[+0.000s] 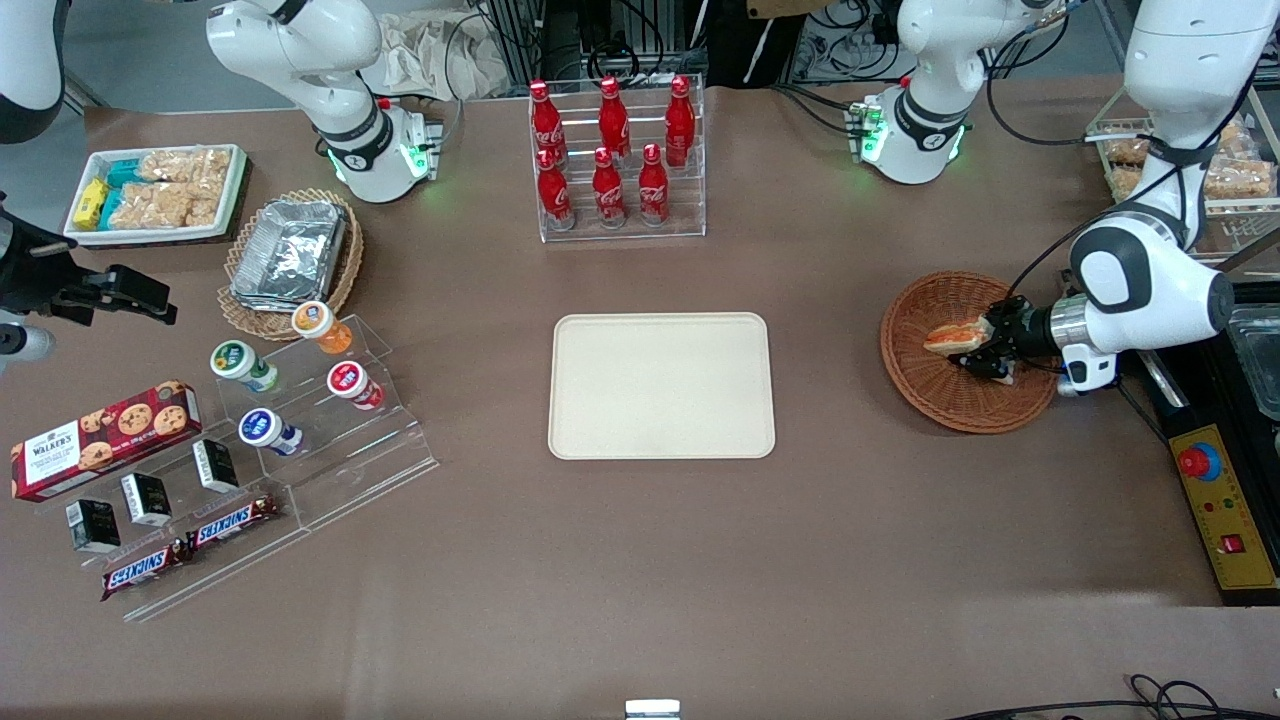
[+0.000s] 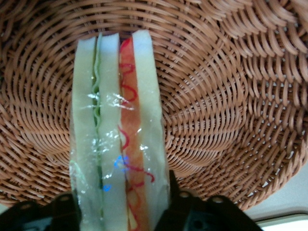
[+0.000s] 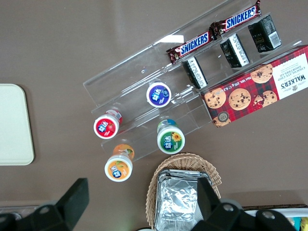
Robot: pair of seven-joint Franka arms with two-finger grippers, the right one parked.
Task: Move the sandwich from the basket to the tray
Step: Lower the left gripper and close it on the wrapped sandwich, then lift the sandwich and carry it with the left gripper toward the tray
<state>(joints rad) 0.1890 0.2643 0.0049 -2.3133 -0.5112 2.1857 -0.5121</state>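
Note:
The sandwich (image 1: 955,336) is a plastic-wrapped wedge of pale bread with green and red-orange layers (image 2: 118,134). My gripper (image 1: 978,350) is shut on it, a black finger pressing each bread face (image 2: 179,202). It rests in the round reddish-brown basket (image 1: 925,385), whose woven floor (image 2: 216,96) fills the left wrist view. The cream tray (image 1: 661,385) lies flat mid-table with nothing on it, well off toward the parked arm from the basket.
A rack of red cola bottles (image 1: 615,155) stands farther from the camera than the tray. Acrylic steps with yoghurt cups (image 1: 300,385) and snack bars, a tan basket of foil containers (image 1: 290,255) and a white snack tray (image 1: 155,190) lie toward the parked arm's end. A control box (image 1: 1225,510) sits near the basket.

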